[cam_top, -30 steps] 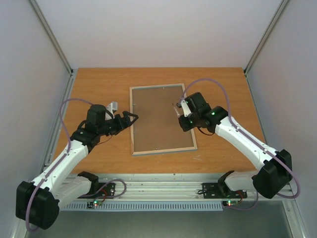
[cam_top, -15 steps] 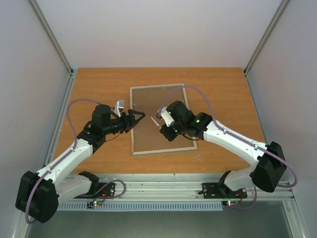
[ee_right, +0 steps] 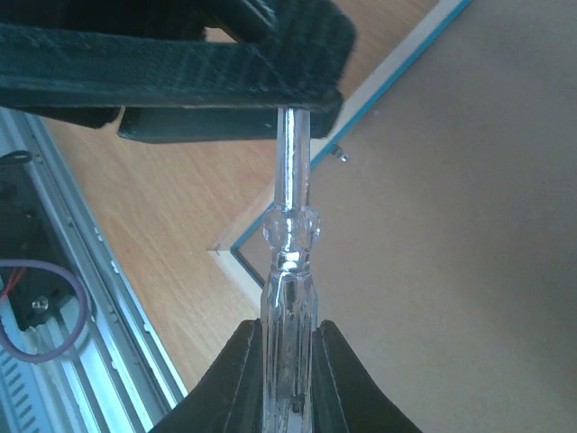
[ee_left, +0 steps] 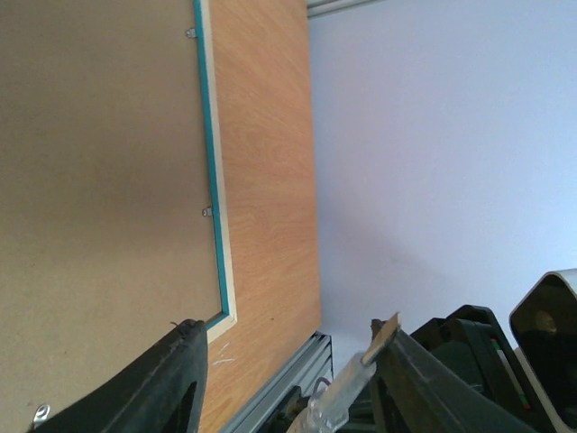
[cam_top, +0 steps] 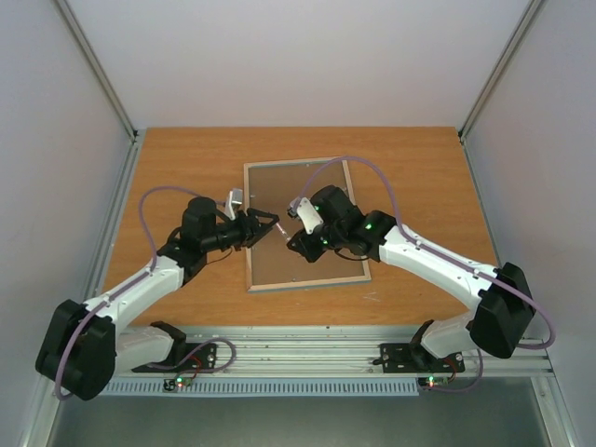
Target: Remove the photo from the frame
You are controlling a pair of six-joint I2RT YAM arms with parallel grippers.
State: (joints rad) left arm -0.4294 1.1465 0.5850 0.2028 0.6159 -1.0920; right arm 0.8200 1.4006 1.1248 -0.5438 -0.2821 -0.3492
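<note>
Frame [cam_top: 307,283] lies back-up, clips [ee_left: 206,213] reachable; right fingers [ee_right: 239,379] clamp a screwdriver [ee_right: 290,271], left fingers [ee_left: 171,379] apart around its tip, probably for a handover.

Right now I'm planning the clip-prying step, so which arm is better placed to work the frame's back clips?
Right, probably. The right end effector grips the screwdriver by its clear handle over the backing board of the frame; the left end effector stands open around the tip, holding nothing.
</note>
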